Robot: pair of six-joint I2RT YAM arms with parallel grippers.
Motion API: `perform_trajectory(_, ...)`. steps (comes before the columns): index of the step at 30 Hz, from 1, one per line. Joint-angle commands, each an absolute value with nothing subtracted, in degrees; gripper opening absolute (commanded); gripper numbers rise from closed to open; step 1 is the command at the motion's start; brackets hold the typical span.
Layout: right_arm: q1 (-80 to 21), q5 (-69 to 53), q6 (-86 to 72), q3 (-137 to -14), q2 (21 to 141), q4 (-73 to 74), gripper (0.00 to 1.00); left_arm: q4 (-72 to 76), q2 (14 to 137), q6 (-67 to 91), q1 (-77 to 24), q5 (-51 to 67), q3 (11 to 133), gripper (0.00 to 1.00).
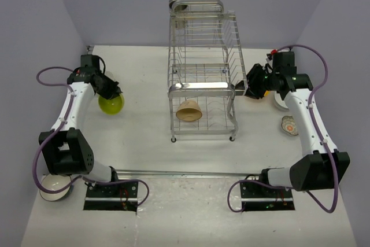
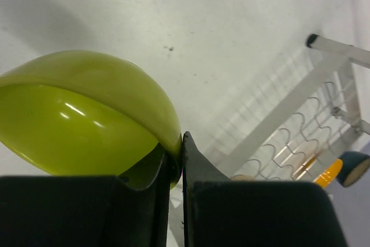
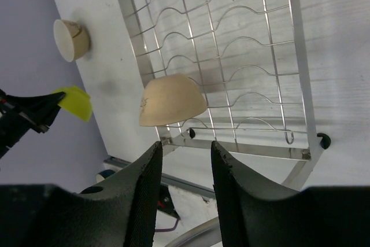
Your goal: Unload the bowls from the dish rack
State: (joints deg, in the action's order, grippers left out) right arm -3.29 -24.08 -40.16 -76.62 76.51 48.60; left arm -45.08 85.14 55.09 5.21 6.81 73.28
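Left arm (image 1: 72, 108) stretched forward along its own side | left gripper (image 2: 182, 143), jaws pinched on rim of green bowl (image 2: 87, 114) | right arm (image 1: 306, 114) extended forward, wrist bent inward | right gripper (image 3: 185, 146), jaws parted

A robot lab test cell: bare lilac walls (image 1: 34, 15) enclose a white table (image 1: 144, 143) with a bolted metal rail (image 1: 185, 173).
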Motion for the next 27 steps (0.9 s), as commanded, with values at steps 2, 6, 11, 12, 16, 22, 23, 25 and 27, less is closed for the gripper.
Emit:
perform_trajectory(2, -3.08, -29.53, -42.01, -81.04, 77.08, 46.14, 0.40, -51.42, 84.63, 47.81, 8.08, 2.19, 72.34, 0.00)
perform_trajectory(6, -3.08, -30.67, -41.84, -79.81, 76.73, 45.97, 0.40, -52.21, 87.36, 45.97, 11.50, 1.59, 69.79, 0.00)
perform_trajectory(11, -3.08, -32.34, -42.01, -76.73, 75.24, 43.95, 0.40, -54.05, 92.80, 43.07, 13.53, -3.16, 73.20, 0.00)
perform_trajectory(12, -3.08, -32.87, -42.10, -75.77, 75.06, 43.16, 0.40, -53.79, 94.20, 42.81, 14.06, -3.16, 73.56, 0.00)
perform_trajectory(16, -3.16, -34.80, -42.54, -73.13, 74.45, 41.84, 0.40, -53.17, 97.99, 42.36, 15.29, -4.74, 76.02, 0.00)
perform_trajectory(22, -3.16, -39.10, -43.94, -71.63, 74.27, 40.52, 0.40, -51.95, 102.21, 41.84, 15.64, -5.71, 78.75, 0.00)
perform_trajectory(23, -3.16, -39.63, -44.29, -71.46, 74.35, 40.43, 0.40, -51.68, 102.56, 41.92, 15.64, -5.71, 78.92, 0.00)
perform_trajectory(25, -3.16, -41.13, -44.56, -71.28, 74.44, 40.52, 0.40, -50.81, 103.79, 42.01, 15.64, -4.84, 78.84, 0.00)
perform_trajectory(27, -3.34, -41.92, -44.82, -70.84, 74.53, 40.78, 0.40, -50.36, 104.50, 42.10, 15.64, -5.10, 78.66, 0.00)
